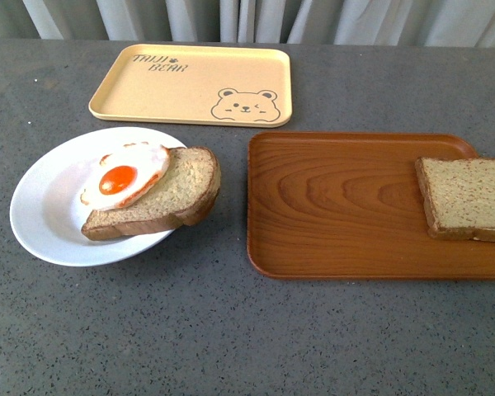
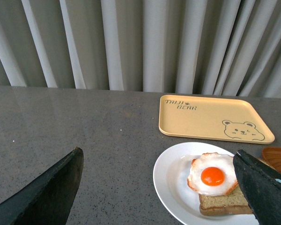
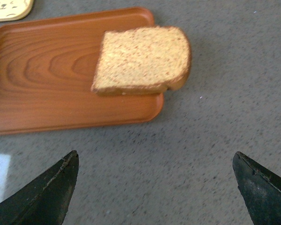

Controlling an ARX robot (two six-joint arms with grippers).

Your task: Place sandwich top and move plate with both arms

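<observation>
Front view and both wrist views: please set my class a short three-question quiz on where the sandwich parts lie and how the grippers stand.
1. True or false: the sandwich top lies on the wooden tray.
2. What lies on the bread slice on the plate? A. fried egg; B. cheese; C. nothing.
3. Fill in: the left gripper and the right gripper are both ____.

Key: 1 true; 2 A; 3 open.
</observation>
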